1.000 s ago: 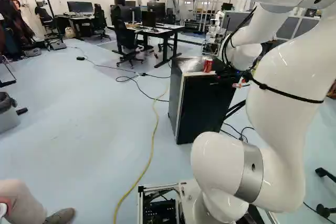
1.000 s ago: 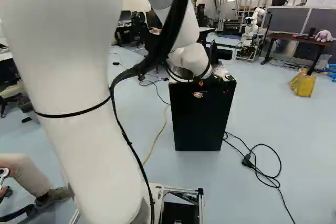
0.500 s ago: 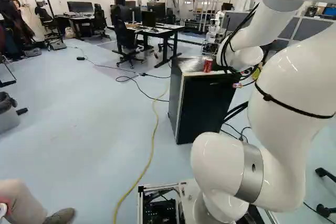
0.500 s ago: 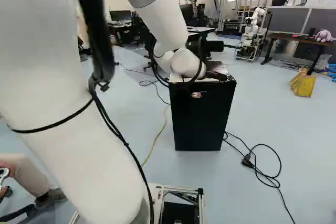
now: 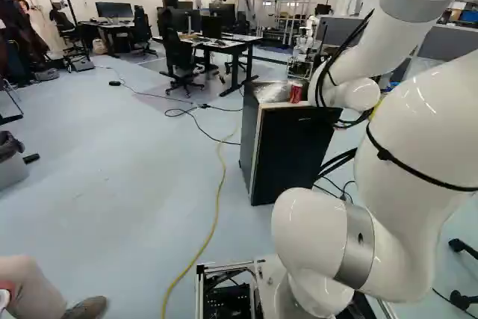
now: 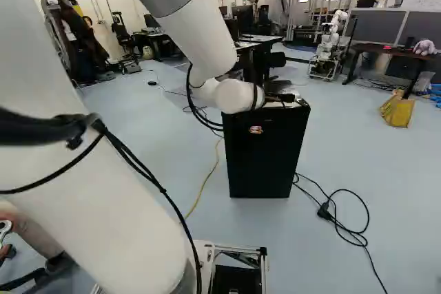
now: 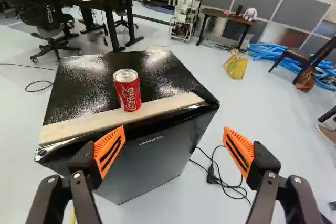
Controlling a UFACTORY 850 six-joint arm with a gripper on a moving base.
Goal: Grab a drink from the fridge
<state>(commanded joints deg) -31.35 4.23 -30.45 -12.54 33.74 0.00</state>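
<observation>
A red can [image 7: 127,91] of cola stood upright on top of a black fridge [image 5: 287,151], by the pale strip [image 7: 121,116] along its front edge, upper right of center in the left base view. The white arm [image 6: 200,32] reached toward it, the gripper [image 6: 255,129] near the middle of the right base view, its 2 orange-padded fingers spread wide, the can ahead of them. A black cord [image 6: 351,235] lay at lower right there.
</observation>
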